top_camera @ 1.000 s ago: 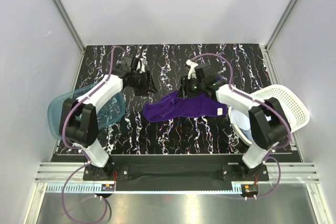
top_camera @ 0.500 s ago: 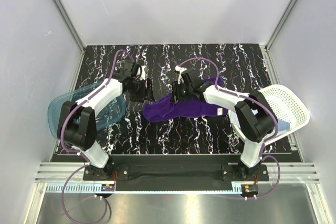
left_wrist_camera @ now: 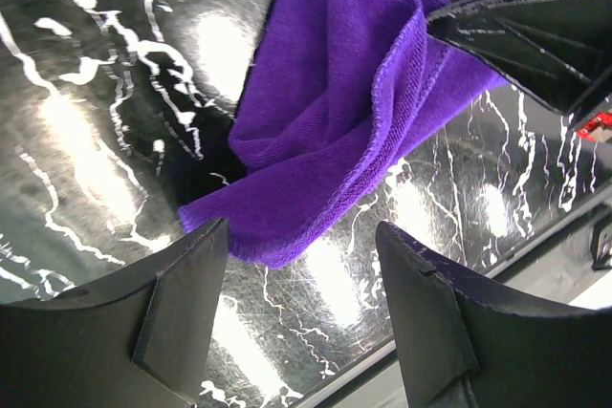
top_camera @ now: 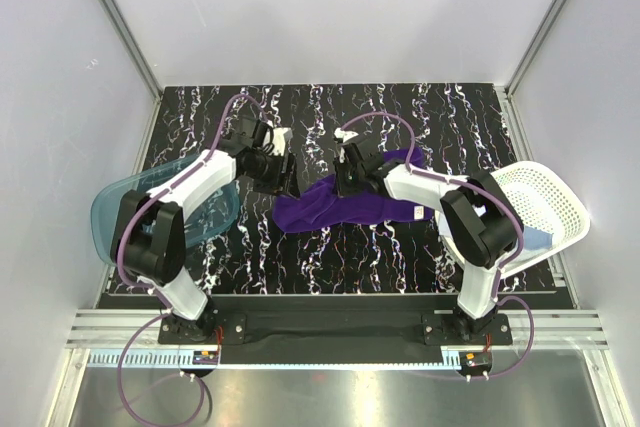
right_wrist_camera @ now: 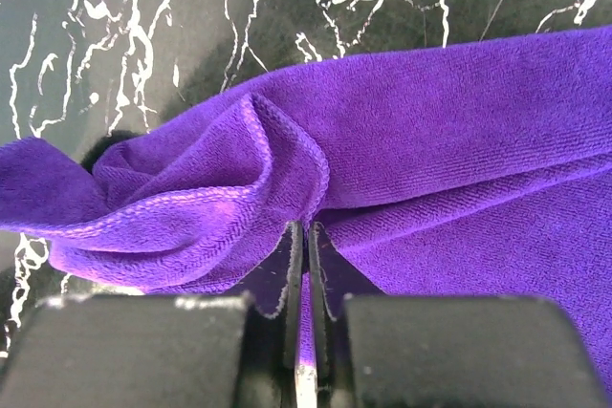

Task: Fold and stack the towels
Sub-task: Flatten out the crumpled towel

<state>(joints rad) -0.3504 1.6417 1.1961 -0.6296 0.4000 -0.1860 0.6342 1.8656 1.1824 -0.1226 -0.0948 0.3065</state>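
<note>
The deep purple towel (top_camera: 345, 204) lies crumpled in the middle of the black marbled table. My right gripper (top_camera: 345, 180) is shut on a raised fold of it (right_wrist_camera: 287, 179) near its far edge. My left gripper (top_camera: 288, 183) is open just left of the towel. In the left wrist view the towel's near corner (left_wrist_camera: 287, 226) lies between and ahead of the open fingers (left_wrist_camera: 186, 303), not touching them. A light blue towel (top_camera: 540, 239) shows in the basket at right. The white towel is not visible.
A translucent teal tub (top_camera: 120, 209) sits at the table's left edge. A white perforated basket (top_camera: 550, 197) stands at the right edge. The table's near edge (left_wrist_camera: 402, 370) shows across the lower right corner of the left wrist view.
My right gripper has moved left along the towel's far edge and then closed on the fold. My left gripper has moved right toward the towel's left end.
</note>
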